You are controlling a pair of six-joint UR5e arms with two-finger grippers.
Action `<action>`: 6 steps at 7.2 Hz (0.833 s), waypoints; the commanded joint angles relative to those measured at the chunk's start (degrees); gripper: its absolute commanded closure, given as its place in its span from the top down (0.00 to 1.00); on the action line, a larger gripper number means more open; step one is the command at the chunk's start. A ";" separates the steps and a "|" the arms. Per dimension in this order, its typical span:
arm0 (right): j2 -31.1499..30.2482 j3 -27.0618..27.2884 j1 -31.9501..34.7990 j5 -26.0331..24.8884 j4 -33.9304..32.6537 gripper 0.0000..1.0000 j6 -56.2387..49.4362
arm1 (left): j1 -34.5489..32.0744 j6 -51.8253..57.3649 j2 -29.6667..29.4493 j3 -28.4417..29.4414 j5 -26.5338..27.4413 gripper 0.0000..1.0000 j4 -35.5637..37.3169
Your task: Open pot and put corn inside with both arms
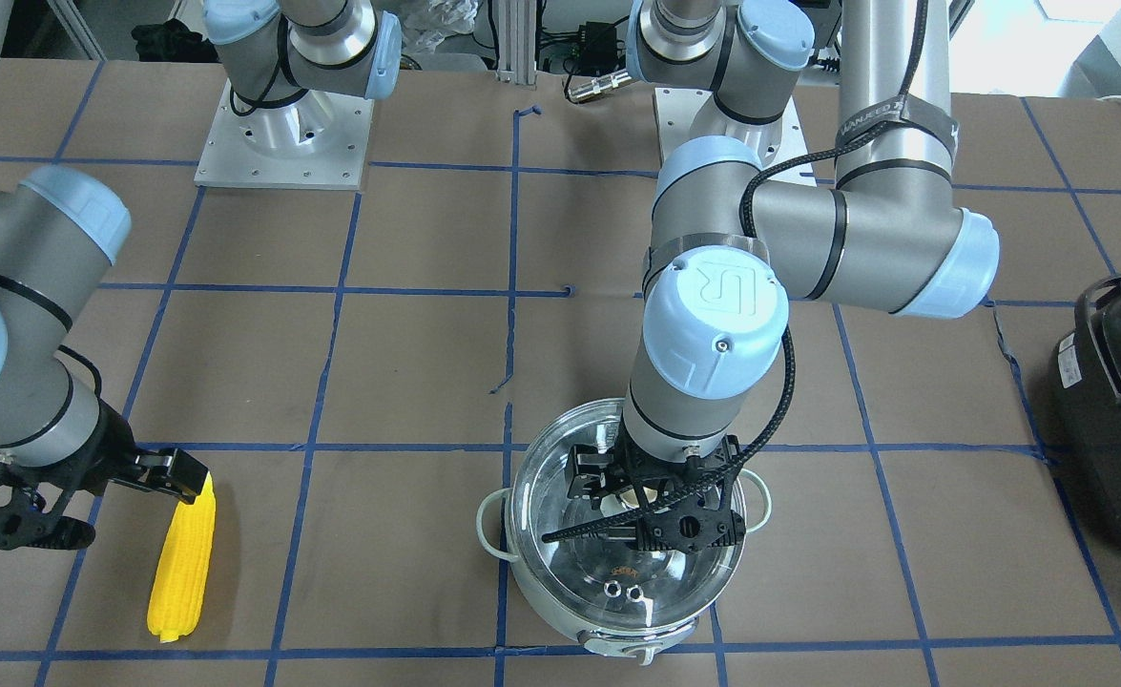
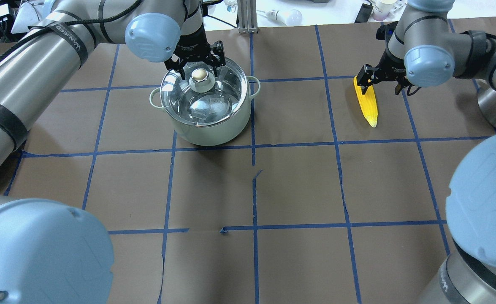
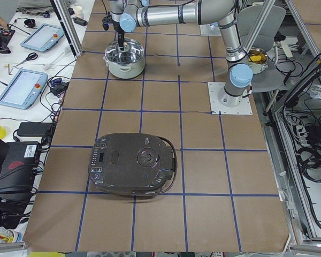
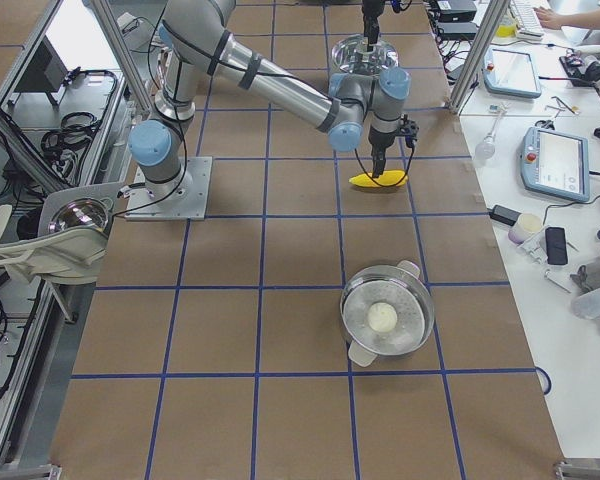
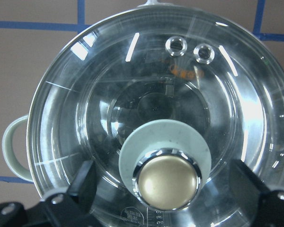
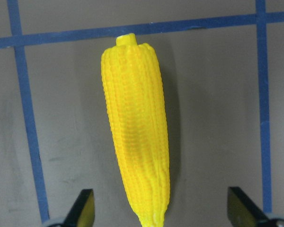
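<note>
A pale green pot [image 2: 205,128] stands near the middle of the brown bench [image 2: 298,185], its glass lid [image 2: 216,105] on. The left tool [image 2: 199,67] hangs over the lid with its fingers [image 5: 87,182] spread wide, one on each side of the gold knob [image 5: 168,179] and clear of it. Well apart, to the right, a yellow corn [image 2: 367,101] lies flat on the bench. The right tool [image 2: 380,82] hovers above it, also spread, holding nothing.
</note>
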 commanded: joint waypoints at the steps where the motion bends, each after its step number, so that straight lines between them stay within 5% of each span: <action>1: 4.92 -0.07 0.00 2.43 -5.07 1.00 -0.14 | -0.02 -0.29 0.03 -0.16 -0.79 0.37 0.02; 3: 6.68 -0.24 0.00 4.74 -5.77 1.00 -0.40 | -0.02 -0.30 0.38 0.01 -1.15 0.08 0.10; 4: 7.21 -0.16 0.00 4.47 -6.91 0.67 -1.10 | -0.02 -0.30 1.69 0.19 -1.15 0.00 0.02; 5: 7.13 -0.50 0.00 4.38 -6.83 0.06 -1.71 | 0.07 -0.21 2.49 0.36 -1.23 0.00 0.02; 6: 6.78 -0.68 0.00 4.29 -6.57 0.00 -0.94 | 0.33 -0.03 3.63 0.98 -1.06 0.00 -0.16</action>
